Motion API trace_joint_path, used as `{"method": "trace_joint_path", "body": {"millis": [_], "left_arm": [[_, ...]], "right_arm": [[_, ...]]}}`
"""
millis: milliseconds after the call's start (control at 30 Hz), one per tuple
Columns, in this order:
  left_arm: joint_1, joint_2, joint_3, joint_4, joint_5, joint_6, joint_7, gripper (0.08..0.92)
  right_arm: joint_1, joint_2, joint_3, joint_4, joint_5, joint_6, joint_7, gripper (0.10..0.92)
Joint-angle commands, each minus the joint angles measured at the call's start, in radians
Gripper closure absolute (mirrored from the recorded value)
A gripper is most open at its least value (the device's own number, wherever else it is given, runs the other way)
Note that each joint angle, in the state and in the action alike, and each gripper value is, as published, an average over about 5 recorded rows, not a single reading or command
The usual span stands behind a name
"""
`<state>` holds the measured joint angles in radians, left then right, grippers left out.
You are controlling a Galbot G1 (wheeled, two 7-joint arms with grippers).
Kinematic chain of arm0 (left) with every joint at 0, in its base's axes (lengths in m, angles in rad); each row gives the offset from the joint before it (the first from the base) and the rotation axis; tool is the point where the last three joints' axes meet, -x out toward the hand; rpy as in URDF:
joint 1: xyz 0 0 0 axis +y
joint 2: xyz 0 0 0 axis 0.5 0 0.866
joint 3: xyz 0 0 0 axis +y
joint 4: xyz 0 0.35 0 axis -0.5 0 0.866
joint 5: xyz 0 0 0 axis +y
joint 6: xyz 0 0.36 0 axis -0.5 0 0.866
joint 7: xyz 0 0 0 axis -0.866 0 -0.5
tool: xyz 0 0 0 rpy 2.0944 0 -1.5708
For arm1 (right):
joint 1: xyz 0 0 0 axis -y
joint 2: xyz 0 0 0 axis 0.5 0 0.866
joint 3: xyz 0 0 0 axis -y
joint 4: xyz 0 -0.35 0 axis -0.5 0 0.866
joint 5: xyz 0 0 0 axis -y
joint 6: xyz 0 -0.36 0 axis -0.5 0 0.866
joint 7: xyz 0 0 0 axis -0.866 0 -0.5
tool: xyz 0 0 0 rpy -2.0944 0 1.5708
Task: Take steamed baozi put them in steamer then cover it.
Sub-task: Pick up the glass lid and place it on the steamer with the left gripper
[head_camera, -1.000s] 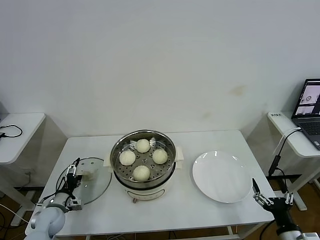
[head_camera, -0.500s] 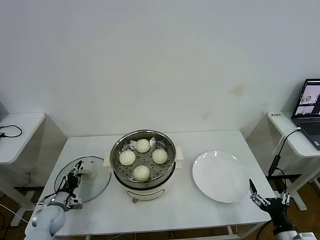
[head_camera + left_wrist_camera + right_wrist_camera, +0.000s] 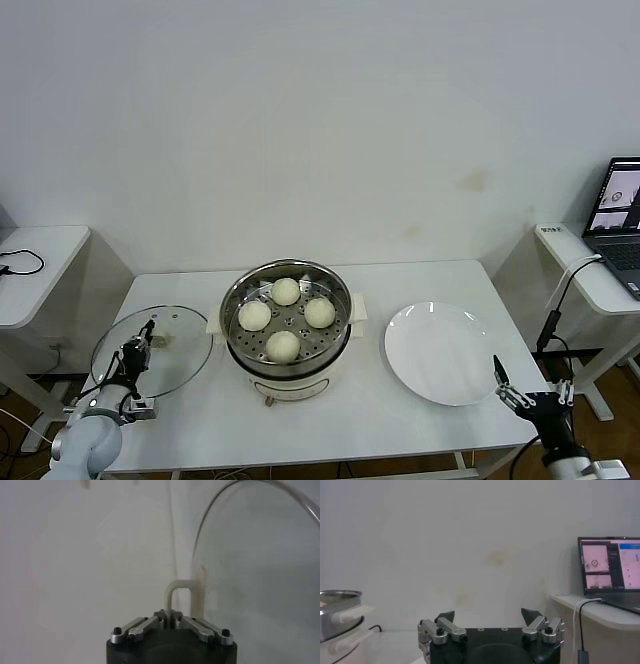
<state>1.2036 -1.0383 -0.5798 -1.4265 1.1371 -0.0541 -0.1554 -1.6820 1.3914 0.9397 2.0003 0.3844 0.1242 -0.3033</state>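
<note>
Four cream-white baozi (image 3: 285, 317) sit on the perforated tray inside the shiny steel steamer (image 3: 288, 371) at the table's middle. The clear glass cover (image 3: 180, 355) is left of the steamer, tilted and lifted. My left gripper (image 3: 138, 350) is shut on the cover's cream-white handle (image 3: 175, 595); the glass rim (image 3: 210, 525) curves beside it in the left wrist view. My right gripper (image 3: 530, 397) is open and empty near the table's front right corner, beside the white plate. In the right wrist view my right gripper (image 3: 490, 615) faces the wall, with the steamer's edge (image 3: 337, 612) at one side.
An empty flat white plate (image 3: 444, 353) lies right of the steamer. A side table with a laptop (image 3: 618, 212) stands at the far right, another side table (image 3: 40, 262) at the far left. A cable (image 3: 555, 300) hangs by the table's right edge.
My left gripper has closed on the cover's handle. My right gripper has shifted slightly leftward.
</note>
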Motion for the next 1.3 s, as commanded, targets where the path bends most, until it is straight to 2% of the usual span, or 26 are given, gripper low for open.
{"method": "trace_joint_path", "body": {"millis": [33, 367, 633, 833, 967, 1100, 1300], "left_arm": [[0.168, -0.001, -0.119, -0.311, -0.013, 0.127, 0.059, 0.87], [0.235, 0.004, -0.205, -0.56, -0.086, 0.273, 0.205, 0.87], [0.205, 0.055, -0.095, -0.677, -0.139, 0.349, 0.233, 0.87], [0.075, 0.099, 0.089, -0.666, -0.183, 0.409, 0.216, 0.87], [-0.026, 0.096, 0.221, -0.637, -0.187, 0.461, 0.223, 0.87], [-0.115, 0.049, 0.337, -0.61, -0.133, 0.507, 0.262, 0.87], [-0.199, -0.051, 0.427, -0.568, 0.003, 0.542, 0.335, 0.87]], "right_arm": [[0.006, -0.008, -0.012, -0.011, -0.006, 0.004, -0.003, 0.203], [0.014, -0.029, -0.045, -0.015, -0.021, -0.003, -0.007, 0.203], [0.008, -0.01, -0.071, -0.017, -0.122, 0.007, 0.011, 0.203], [-0.014, -0.004, -0.055, -0.021, -0.2, 0.021, 0.031, 0.203], [-0.019, 0.015, -0.062, -0.021, -0.245, 0.027, 0.039, 0.203], [-0.014, 0.041, -0.077, -0.029, -0.292, 0.029, 0.046, 0.203], [0.002, 0.067, -0.106, -0.046, -0.339, 0.03, 0.05, 0.202]]}}
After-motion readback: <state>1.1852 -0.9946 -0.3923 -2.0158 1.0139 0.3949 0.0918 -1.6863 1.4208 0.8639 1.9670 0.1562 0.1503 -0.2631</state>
